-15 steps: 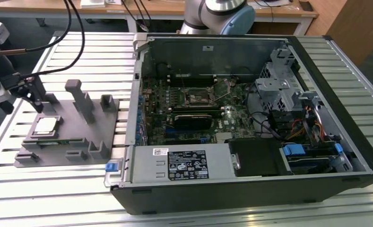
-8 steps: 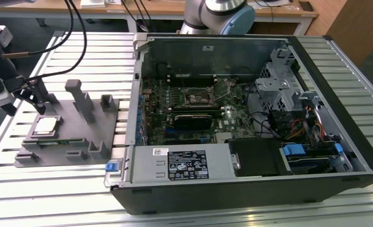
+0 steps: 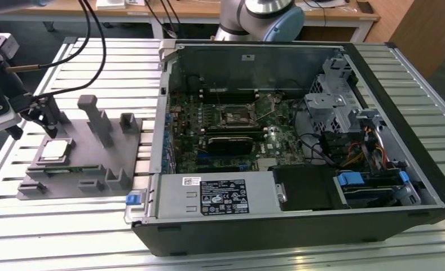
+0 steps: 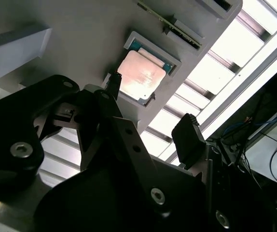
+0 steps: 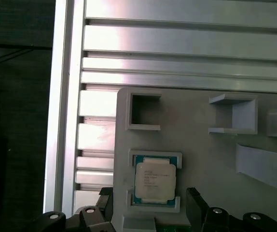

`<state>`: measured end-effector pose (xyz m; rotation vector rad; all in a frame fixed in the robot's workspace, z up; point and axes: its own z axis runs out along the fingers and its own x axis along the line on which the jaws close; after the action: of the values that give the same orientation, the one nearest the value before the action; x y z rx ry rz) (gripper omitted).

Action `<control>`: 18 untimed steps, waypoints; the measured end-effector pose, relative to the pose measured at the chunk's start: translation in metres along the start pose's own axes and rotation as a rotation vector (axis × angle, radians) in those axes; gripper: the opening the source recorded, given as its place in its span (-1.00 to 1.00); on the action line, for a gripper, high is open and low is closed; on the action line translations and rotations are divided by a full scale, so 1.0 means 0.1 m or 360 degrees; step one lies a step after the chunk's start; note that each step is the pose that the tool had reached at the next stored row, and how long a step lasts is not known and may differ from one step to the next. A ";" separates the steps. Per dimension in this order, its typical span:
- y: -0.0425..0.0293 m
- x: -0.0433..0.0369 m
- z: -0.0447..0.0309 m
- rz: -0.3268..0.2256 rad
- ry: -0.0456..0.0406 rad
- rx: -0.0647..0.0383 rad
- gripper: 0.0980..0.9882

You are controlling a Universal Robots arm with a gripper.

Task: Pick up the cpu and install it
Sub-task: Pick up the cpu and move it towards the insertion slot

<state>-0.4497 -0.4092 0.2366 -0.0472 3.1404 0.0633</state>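
Claw [image 3: 34, 131] spread wide, empty; the small square silvery-topped cpu [image 3: 54, 149] sits just below it in the grey plastic fixture [image 3: 87, 161]. Skewed descent could snag the pocket rim [image 5: 155, 154].

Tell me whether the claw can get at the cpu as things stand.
Probably yes. The cpu lies uncovered in its pocket on the grey fixture, the claw hangs open close to it, and nothing stands between them.
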 end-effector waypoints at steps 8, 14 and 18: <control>-0.005 -0.001 0.117 0.0000 -0.0002 0.0001 0.37; -0.008 0.000 0.181 0.0000 -0.0002 0.0000 0.37; -0.009 -0.001 0.220 0.0004 -0.0002 0.0000 0.37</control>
<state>-0.4495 -0.4092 0.2146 -0.0429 3.1392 0.0629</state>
